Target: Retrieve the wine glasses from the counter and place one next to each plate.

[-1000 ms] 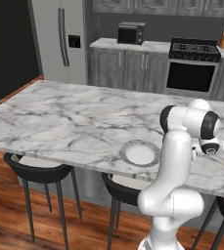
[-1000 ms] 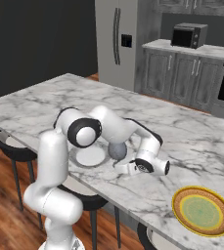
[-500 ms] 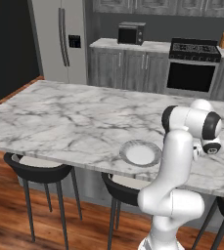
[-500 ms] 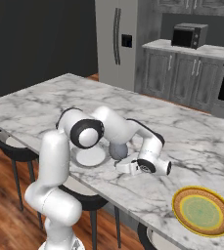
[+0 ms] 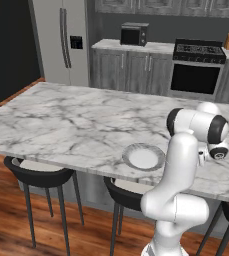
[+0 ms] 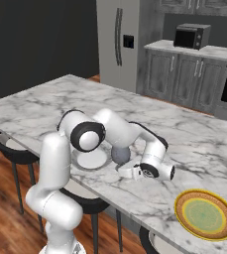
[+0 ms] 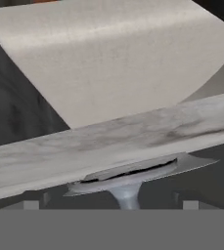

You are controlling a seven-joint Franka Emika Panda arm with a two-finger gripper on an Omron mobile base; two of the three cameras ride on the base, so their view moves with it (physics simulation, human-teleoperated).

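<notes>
A smoky grey-blue wine glass [image 6: 120,155] stands upright on the marble island [image 6: 45,106], just right of the white plate [image 6: 89,159] with its grey patterned rim. My gripper [image 6: 127,171] reaches in low at the glass's foot. The hand view shows the round foot and stem [image 7: 127,188] centred between my fingertips [image 7: 31,205]. They stand wide apart and touch nothing, so the gripper [image 7: 109,205] is open. The yellow plate [image 6: 204,214] lies near the island's front edge, further right. In the left base view the white plate [image 5: 143,156] lies left of my arm, which hides the glass.
Black stools [image 5: 38,172] stand under the island's near edge. A counter [image 5: 136,46] over dark grey cabinets runs along the back wall with a microwave [image 5: 134,33], a stove [image 5: 198,50] and a steel fridge [image 5: 61,40].
My jaws have spread from partly closed around the glass to wide apart. The glass stays standing beside the white plate. The arm has barely shifted.
</notes>
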